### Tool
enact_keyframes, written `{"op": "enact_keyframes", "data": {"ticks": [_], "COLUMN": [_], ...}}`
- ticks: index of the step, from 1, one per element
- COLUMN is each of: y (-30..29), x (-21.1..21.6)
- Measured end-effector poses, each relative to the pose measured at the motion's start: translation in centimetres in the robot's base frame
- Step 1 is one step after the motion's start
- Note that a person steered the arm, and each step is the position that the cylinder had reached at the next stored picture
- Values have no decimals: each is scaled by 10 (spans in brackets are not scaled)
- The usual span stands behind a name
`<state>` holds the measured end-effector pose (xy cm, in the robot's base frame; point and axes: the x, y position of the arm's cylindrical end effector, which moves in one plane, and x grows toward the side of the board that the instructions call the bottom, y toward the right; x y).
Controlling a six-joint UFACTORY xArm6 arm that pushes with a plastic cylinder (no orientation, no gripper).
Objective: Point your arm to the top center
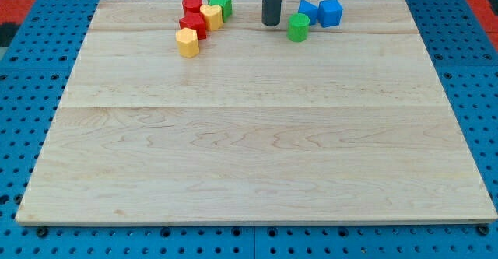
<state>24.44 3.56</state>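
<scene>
Green cylinder (298, 27) sits just right of my tip (271, 24).

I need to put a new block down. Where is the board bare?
Everything below the yellow block is bare to the bottom edge. The top is crowded: red, yellow and green blocks left of my tip, green cylinder and blue blocks right.

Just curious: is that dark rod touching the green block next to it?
No: my tip stands just left of the green cylinder, with bare board showing between them.
</scene>
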Motion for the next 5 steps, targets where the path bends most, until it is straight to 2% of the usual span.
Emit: {"op": "enact_keyframes", "data": {"ticks": [3,5], "y": [-17,-110], "x": [-47,-50]}}
